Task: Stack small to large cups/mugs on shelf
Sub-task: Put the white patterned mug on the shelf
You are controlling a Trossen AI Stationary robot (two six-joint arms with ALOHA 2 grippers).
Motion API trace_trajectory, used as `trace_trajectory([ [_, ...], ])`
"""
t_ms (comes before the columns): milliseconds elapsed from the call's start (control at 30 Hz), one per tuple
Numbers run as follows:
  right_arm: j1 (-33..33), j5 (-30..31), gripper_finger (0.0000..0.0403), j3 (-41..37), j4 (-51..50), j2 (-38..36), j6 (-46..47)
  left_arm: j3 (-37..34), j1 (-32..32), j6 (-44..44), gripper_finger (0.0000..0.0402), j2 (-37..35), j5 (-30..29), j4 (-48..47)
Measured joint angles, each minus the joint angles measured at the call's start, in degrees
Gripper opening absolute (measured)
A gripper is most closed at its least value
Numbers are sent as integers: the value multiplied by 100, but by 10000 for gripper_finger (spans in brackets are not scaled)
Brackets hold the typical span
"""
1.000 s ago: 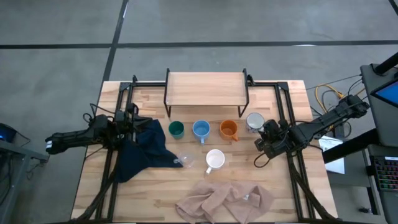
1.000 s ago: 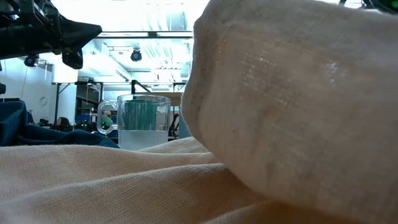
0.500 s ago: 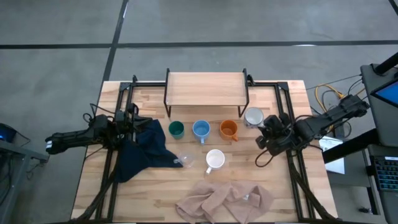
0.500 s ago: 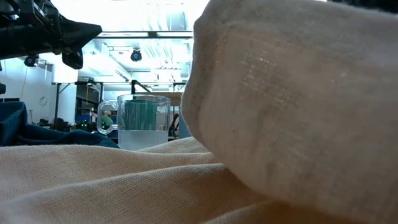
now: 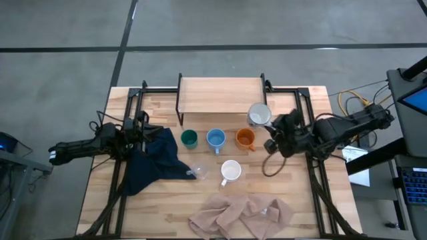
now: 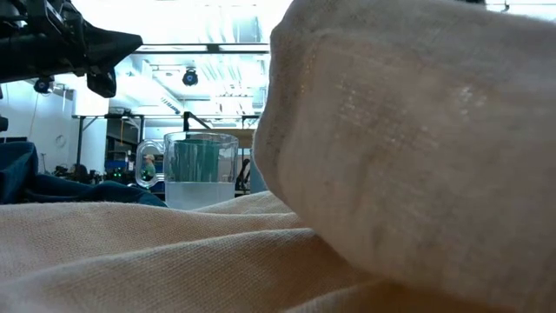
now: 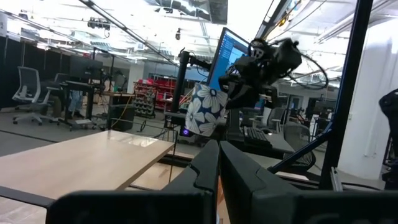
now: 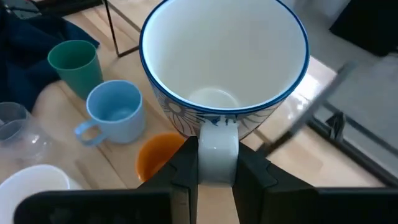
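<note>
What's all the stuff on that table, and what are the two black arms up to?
Shelf: one, light wood on black legs, back of the table, nothing on it.
Mugs in a row before the shelf: green mug, light blue mug, orange mug.
White mug: one, nearer the front.
Glass cup: one, clear, beside the white mug.
Patterned mug: one, white and blue, lifted near the shelf's right end.
Blue cloth: one, dark, left side.
Beige cloth: one, front edge.
Right gripper: jaws shut on the patterned mug's handle.
Left gripper: jaws shut, by the blue cloth.
</note>
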Motion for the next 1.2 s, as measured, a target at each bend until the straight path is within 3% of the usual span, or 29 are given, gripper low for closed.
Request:
trace_trajectory([
  [167,-480,-321,56,539,425,602,-733,9,-1,2,0,-15,1,7],
  [367,-984,-827,56,752,1657,960,-1743,9,0,3,0,-15,195,4],
  [567,-1826,-2196,56,762,2791,1068,-2463,9,0,4,0,-13,295,1],
  [700,-2348,-2747,56,758,3127,1158,-2764,12,0,4,0,-17,350,3],
  [900,-2846,-3804,56,1136,3155,1475,-3014,14,-2,4,0,-13,415,-2],
  [1200,-3057,-3854,56,3279,1871,2906,-3864,20,-2,4,0,-15,422,3],
])
